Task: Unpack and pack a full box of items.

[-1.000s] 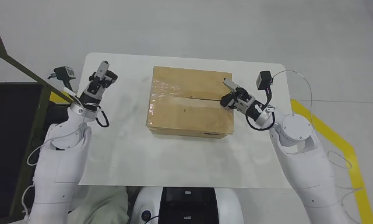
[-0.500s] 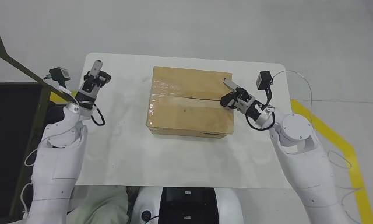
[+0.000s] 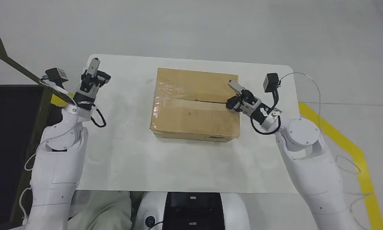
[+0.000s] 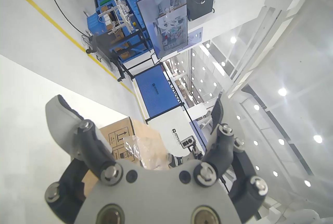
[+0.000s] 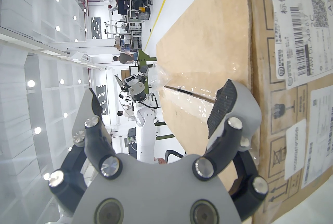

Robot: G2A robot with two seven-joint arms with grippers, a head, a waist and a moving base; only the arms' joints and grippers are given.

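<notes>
1. Box [image 3: 195, 104]: brown cardboard, in the middle of the white table [image 3: 131, 152], a little nearer its far edge. Lies flat, long side running left to right.
2. Box top: both flaps down and meeting in a seam along its length. Clear tape [image 5: 187, 95] glints over the seam. The tape end at the left side is wrinkled and lifted.
3. Box right end face: white labels [image 5: 299, 35] with barcodes, and printed handling marks below them.
4. Right gripper [image 3: 232, 93]: at the box's right end, level with the seam. Fingers spread wide, nothing between them.
5. Right wrist view: one finger pad [image 5: 221, 105] sits above the box top just inside the end edge, the other higher up in open air. Cannot tell whether the pad touches the cardboard.
6. Left gripper [image 3: 97, 70]: over the table's far left corner, well apart from the box. Fingers spread wide, empty.
7. Left wrist view: camera tilted up toward the hall ceiling, with the box's near corner low between the two fingers, farther off.
8. Floor: yellow line [image 3: 335, 128] to the right of the table.
</notes>
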